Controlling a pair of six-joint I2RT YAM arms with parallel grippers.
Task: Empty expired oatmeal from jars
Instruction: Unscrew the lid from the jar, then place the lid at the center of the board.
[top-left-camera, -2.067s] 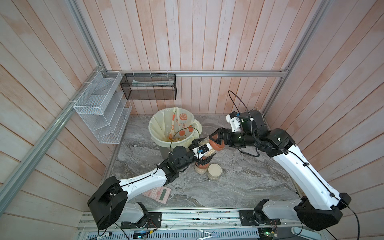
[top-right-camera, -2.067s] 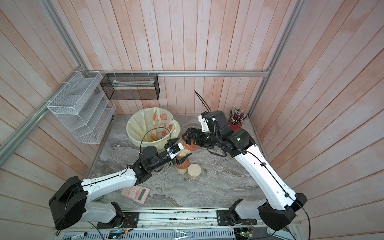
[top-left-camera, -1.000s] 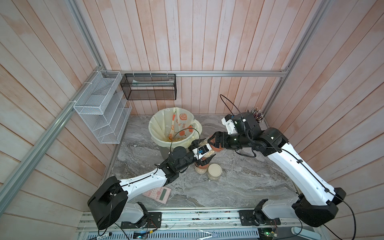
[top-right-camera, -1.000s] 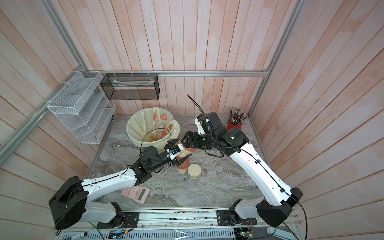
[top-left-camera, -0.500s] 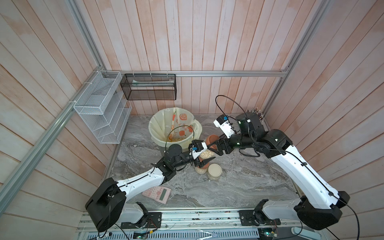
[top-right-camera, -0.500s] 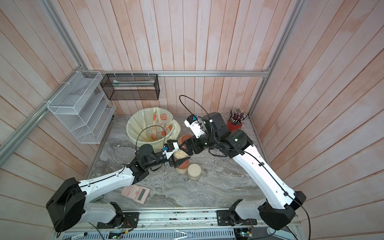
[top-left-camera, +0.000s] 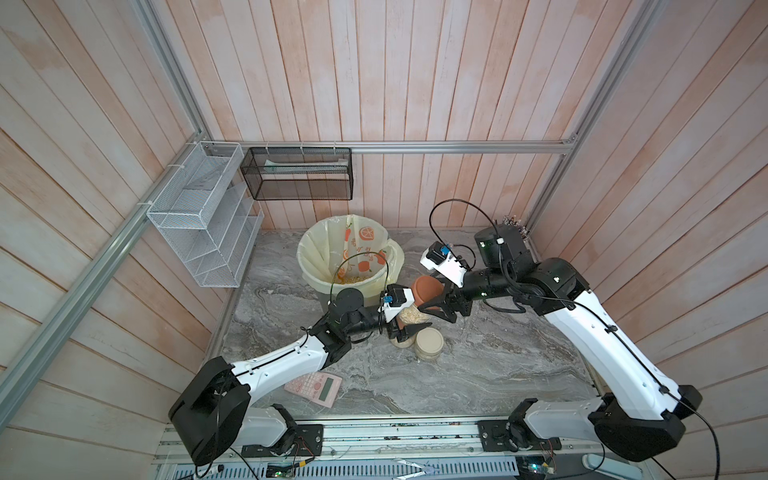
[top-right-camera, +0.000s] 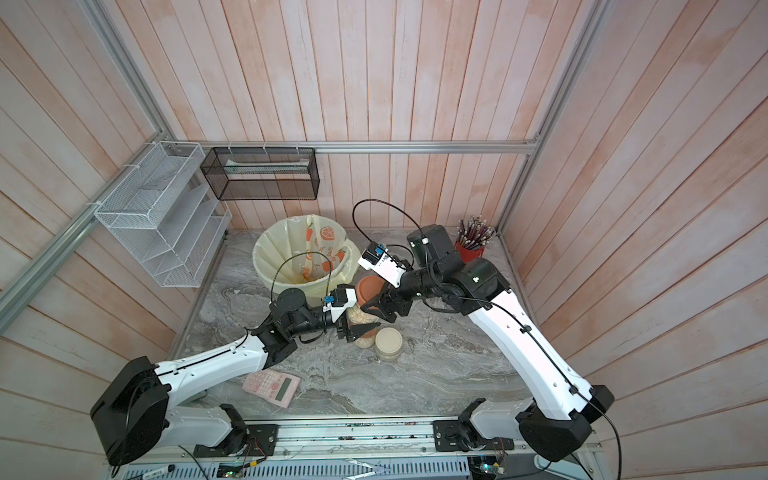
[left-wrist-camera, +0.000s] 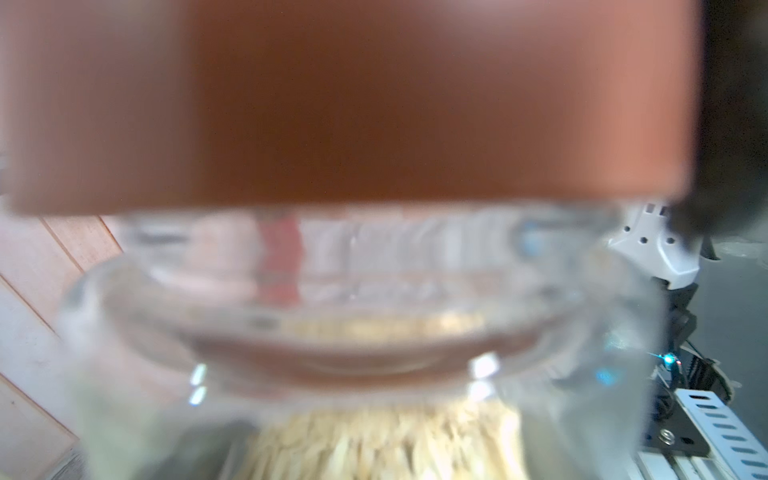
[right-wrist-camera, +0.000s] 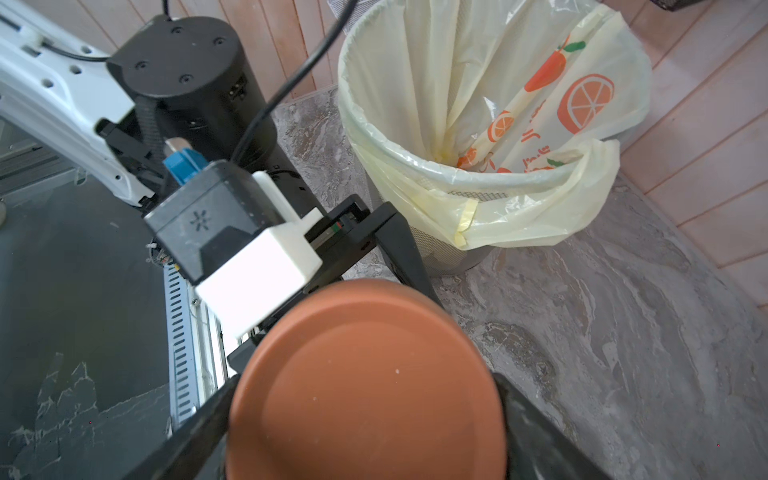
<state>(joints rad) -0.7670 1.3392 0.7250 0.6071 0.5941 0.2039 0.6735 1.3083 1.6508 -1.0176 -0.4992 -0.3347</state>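
Clamping the jar (top-left-camera: 412, 316) of oatmeal (left-wrist-camera: 374, 444) above the table (top-left-camera: 478, 365), the left gripper (top-right-camera: 359, 325) hugs its glass; the right gripper (right-wrist-camera: 361, 415) pinches the terracotta lid (top-left-camera: 424, 289) by its edge at the jar's mouth. The bin (top-right-camera: 259, 266) rim sits close behind, cream-lidded jar (top-left-camera: 429, 343) just beneath, open table in front.

Orange lid (right-wrist-camera: 365, 399) in tool (right-wrist-camera: 365, 380), lined bin (right-wrist-camera: 440, 249) beyond
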